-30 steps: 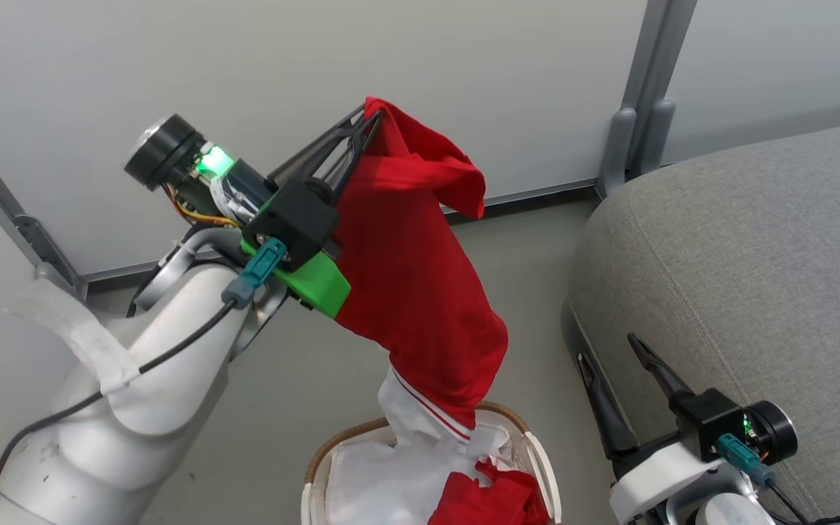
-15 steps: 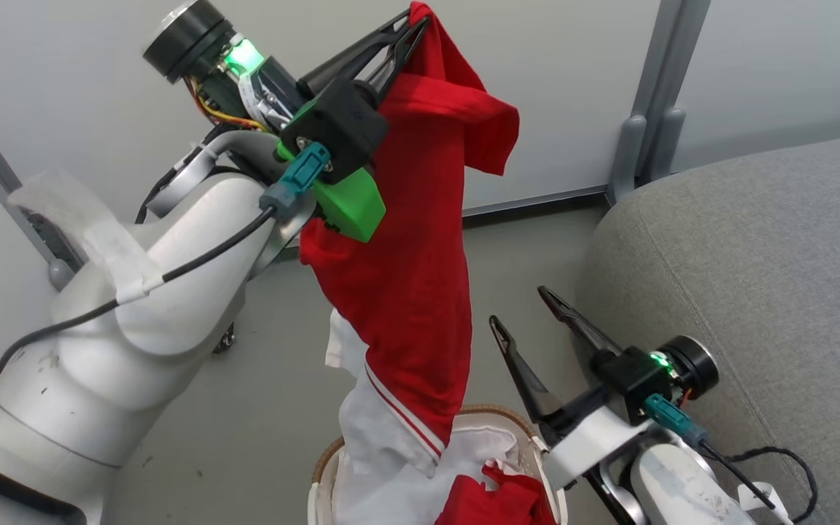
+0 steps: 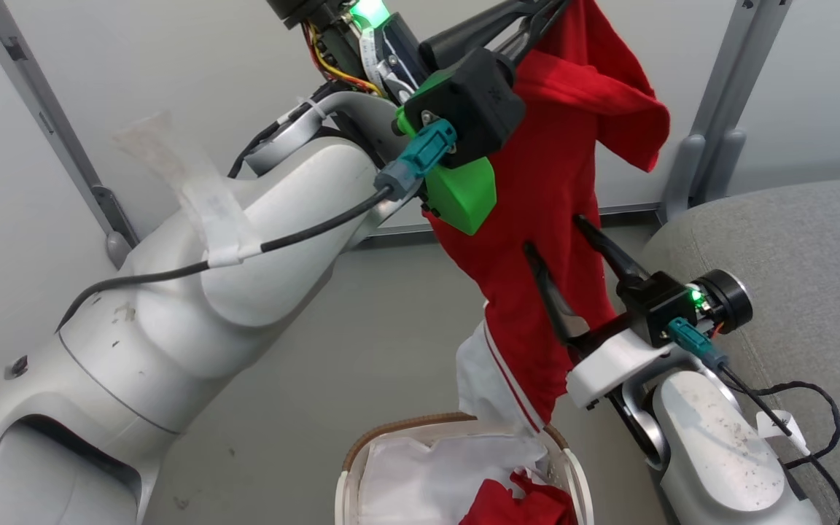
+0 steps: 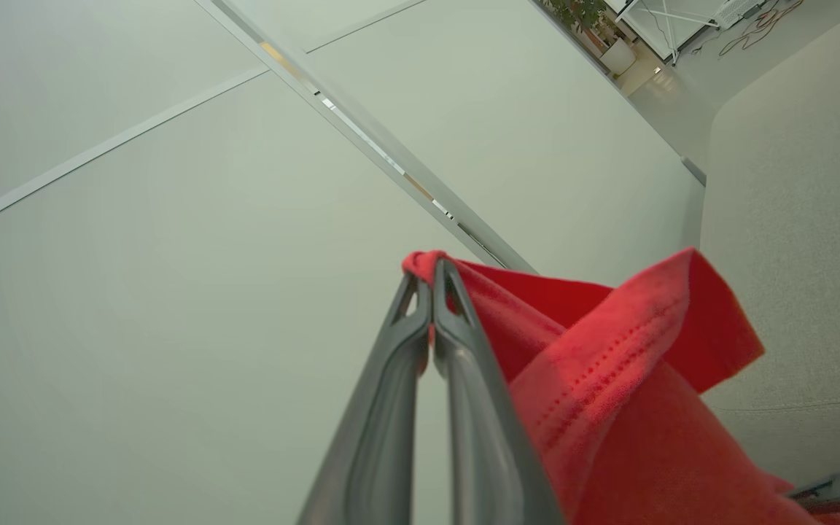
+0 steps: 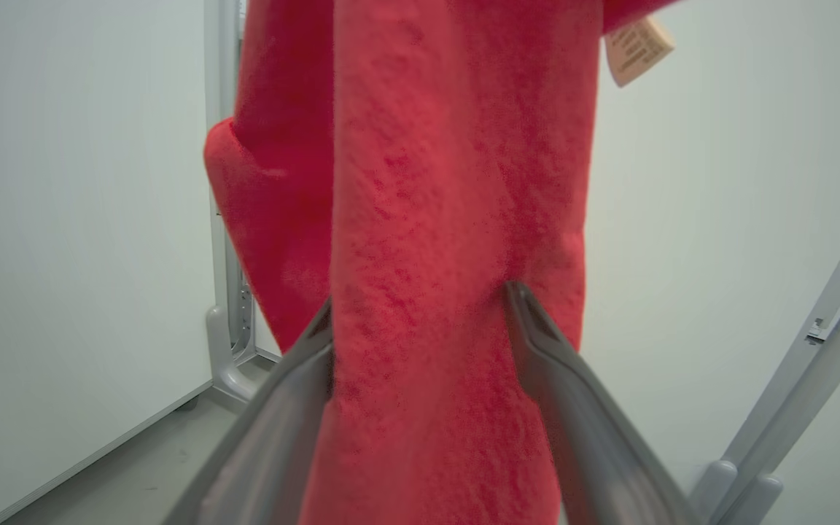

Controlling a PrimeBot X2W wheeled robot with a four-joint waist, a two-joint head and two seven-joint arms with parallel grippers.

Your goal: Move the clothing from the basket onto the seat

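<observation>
Pale wall panels (image 3: 172,73) back the clothing (image 3: 537,197) clamped in left pincer (image 4: 431,284), right pincer (image 3: 553,233) apart around it.

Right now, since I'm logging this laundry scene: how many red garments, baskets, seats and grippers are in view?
Red garments: 2 (hanging garment, crumpled garment)
Baskets: 1 (basket)
Seats: 1 (seat)
Grippers: 2 (left gripper, right gripper)
Total: 6

You have a red garment (image 3: 544,219) hanging long and bunched. Its top corner is pinched in the left gripper (image 4: 431,292), and its middle sits between the spread fingers of the right gripper (image 3: 553,233). Its white, red-striped lower part reaches the rim of the basket (image 3: 391,432), where a second red garment (image 3: 515,503) lies crumpled inside. The grey seat (image 3: 814,240) stands just to the right.
</observation>
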